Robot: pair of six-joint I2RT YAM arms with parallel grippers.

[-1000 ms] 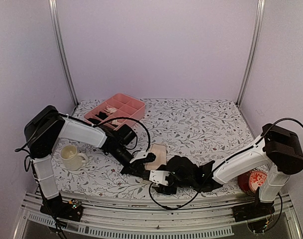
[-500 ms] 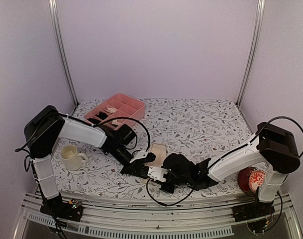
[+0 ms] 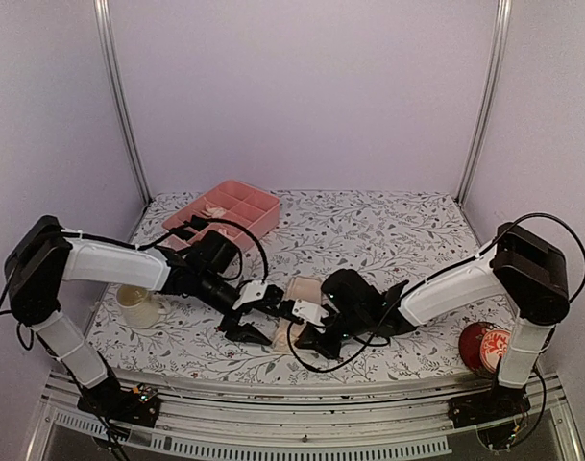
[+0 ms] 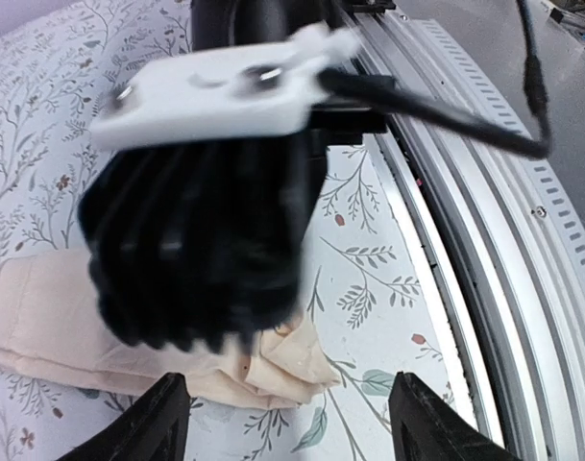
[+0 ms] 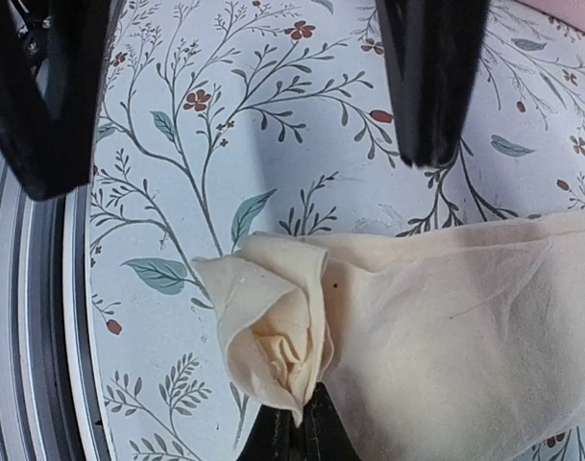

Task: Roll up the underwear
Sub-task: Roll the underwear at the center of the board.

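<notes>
the underwear (image 5: 446, 317), a thin pale peach piece, lies on the flowered table cover (image 3: 398, 240). it is nearer the front edge than the pink tray (image 3: 258, 216) and a little to that tray's right. one corner is wound into a small tight scroll with its layers curling inward. the rest spreads out flat with a few soft creases.

the right gripper (image 5: 297, 430) has its two fingers pressed together on the lower tip of that scroll, so the cloth is pinched between them close to the table cover. the left gripper (image 4: 287, 408) sits just beside it, in front of the tray. its fingers (image 4: 162, 423) are spread wide and hold nothing. only bare cover and the edge of the cloth show between them. from the right wrist, those two dark fingers stand on either side above the scroll, apart from the fabric in that view. seen from above, both arms reach in low and their wrists nearly meet in front of the tray.

a cream mug (image 3: 135, 303) stands to the left of the tray and nearer the front, partly behind the left arm. a red round tin (image 3: 484, 348) sits far to the tray's right by the front edge, beside the right arm's base. inside the tray, a pale bundle (image 3: 213, 207) fills one back compartment and dark bundles (image 3: 182, 230) fill the left ones. they are too small to tell more.
</notes>
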